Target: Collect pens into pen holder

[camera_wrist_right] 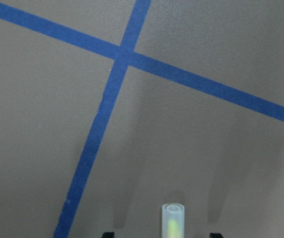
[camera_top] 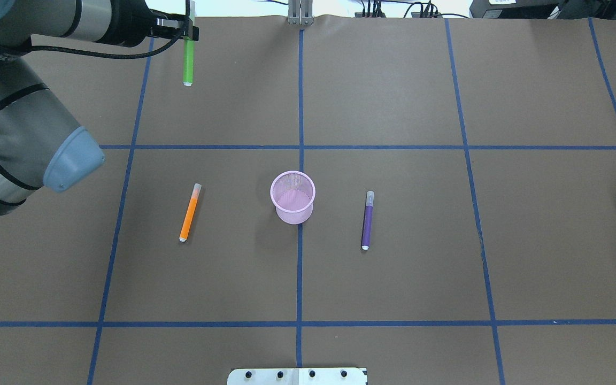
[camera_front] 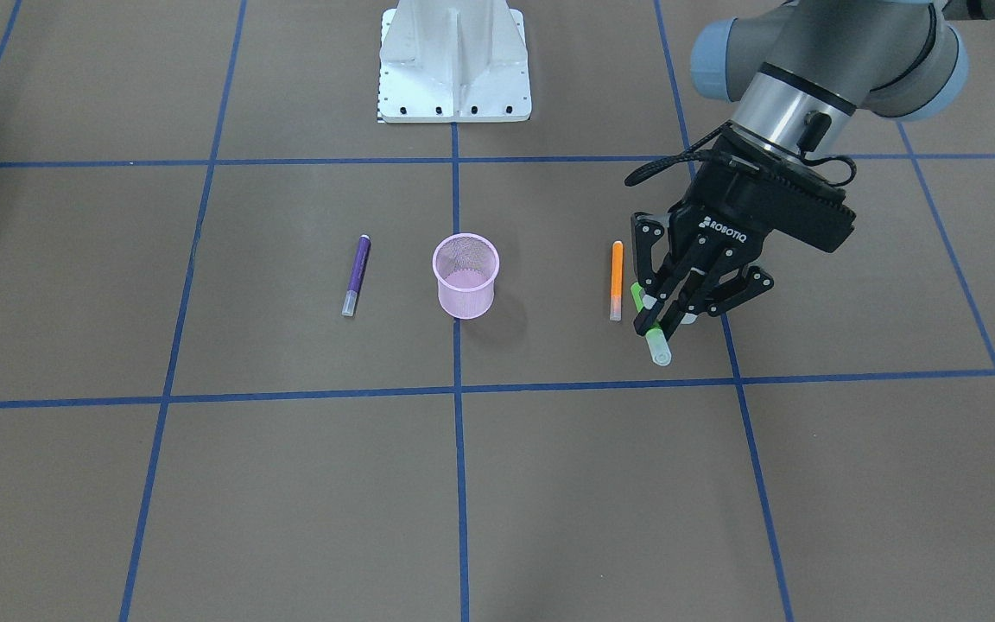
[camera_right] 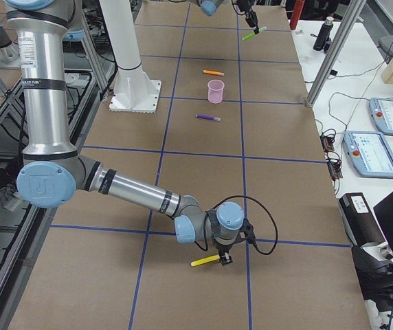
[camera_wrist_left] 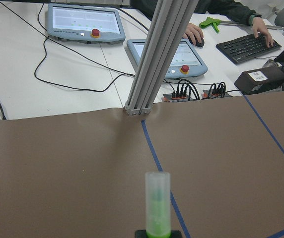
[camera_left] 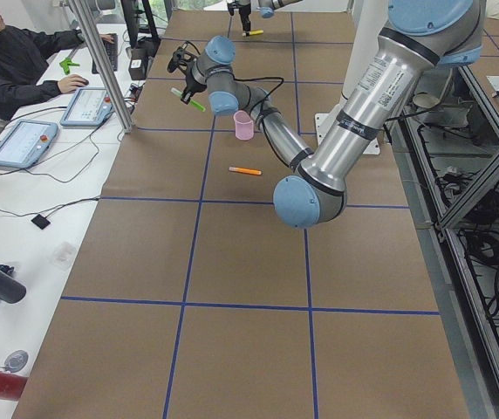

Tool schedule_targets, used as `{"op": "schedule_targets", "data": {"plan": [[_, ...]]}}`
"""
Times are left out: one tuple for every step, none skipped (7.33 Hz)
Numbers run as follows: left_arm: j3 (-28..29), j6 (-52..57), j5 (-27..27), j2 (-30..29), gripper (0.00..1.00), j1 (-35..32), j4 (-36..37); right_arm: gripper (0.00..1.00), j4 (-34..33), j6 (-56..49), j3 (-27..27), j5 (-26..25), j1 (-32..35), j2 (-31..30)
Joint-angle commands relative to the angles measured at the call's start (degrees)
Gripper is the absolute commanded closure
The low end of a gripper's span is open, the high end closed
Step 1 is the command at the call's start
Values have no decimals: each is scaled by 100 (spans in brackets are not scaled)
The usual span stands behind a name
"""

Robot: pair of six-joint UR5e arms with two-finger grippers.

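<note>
Two pens lie flat on the brown-papered table [camera_top: 393, 267], one on each side of the pen holder [camera_top: 293, 214]; the holder, a pink wire-mesh cup, stands upright on the centre blue tape line [camera_top: 299, 278], and I can see nothing inside it; orange pen [camera_top: 189, 213] on the robot's left of the cup, purple pen [camera_top: 367, 220] on its right, both well apart from the cup and roughly parallel to the tape line, clear caps toward the operators' side. Left gripper [camera_front: 663, 321] hangs above the table on the robot's left, beyond the orange pen; fingers pinching the green pen [camera_top: 188, 61] nearer its capped end; the pen is off the surface, tilted with the cap end higher, clear cap pointing toward the operators' desk. Right gripper [camera_right: 224, 260] is low over the table's far right end, well apart from the cup; a yellow pen [camera_right: 205, 260] sticks out just beside it; the right wrist view shows that pen's clear cap end-on with only slivers of dark finger at the bottom edge; those fingers are spread, not yet pinching it.
</note>
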Motion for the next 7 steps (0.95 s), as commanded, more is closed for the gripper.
{"op": "schedule_targets", "data": {"plan": [[8, 9, -1, 2, 100, 0, 0, 34, 0, -33, -72, 3, -6, 1], [-1, 9, -1, 2, 100, 9, 0, 35, 0, -94, -107, 3, -6, 1], [-1, 1, -1, 2, 100, 0, 0, 37, 0, -95, -125, -6, -6, 1], [-10, 1, -1, 2, 100, 0, 0, 49, -9, -86, -125, -6, -6, 1], [-1, 1, -1, 10, 100, 0, 0, 66, 0, -86, -134, -6, -6, 1], [-1, 1, -1, 11, 100, 9, -9, 83, 9, -95, -125, 3, -6, -8], [-10, 1, -1, 11, 100, 0, 0, 97, 9, -103, -125, 3, 3, -25]]}}
